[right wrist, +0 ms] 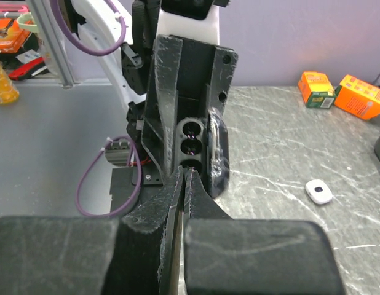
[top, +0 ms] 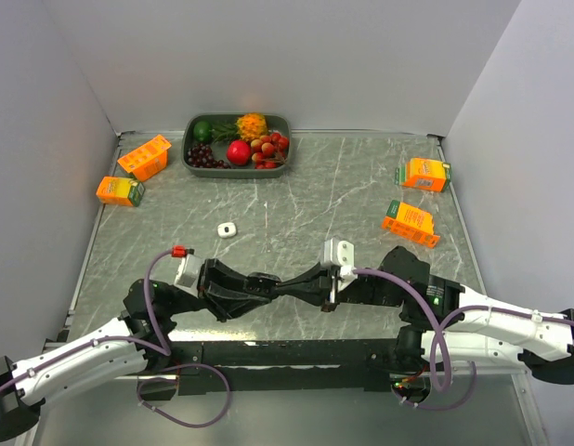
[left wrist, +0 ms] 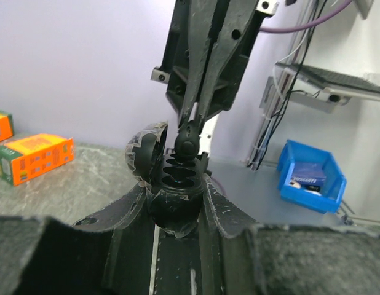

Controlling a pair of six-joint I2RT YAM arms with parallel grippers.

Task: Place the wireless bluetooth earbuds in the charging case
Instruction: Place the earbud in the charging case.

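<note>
Nearest, the left tool point(left wrist: 178, 203) clamps the open charging case point(left wrist: 171, 178); the right tool point(left wrist: 191, 126), pinched on a black earbud point(left wrist: 187, 140), must seat it into its slot.

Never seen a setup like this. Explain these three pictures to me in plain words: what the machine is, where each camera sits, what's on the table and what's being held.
These are two robot arms bolted at the near edge of a marble-look table. One picture looks down from above; the other two come from cameras on each wrist, looking along that arm's own fingers.

The left gripper is shut on an open black charging case. The right gripper is shut on a small black earbud, held just above the case's slots, not yet seated.

On the table lie four orange cartons, a tray of fruit at the back, and a small white item near the middle, possibly another case or bud; too small to tell.
</note>
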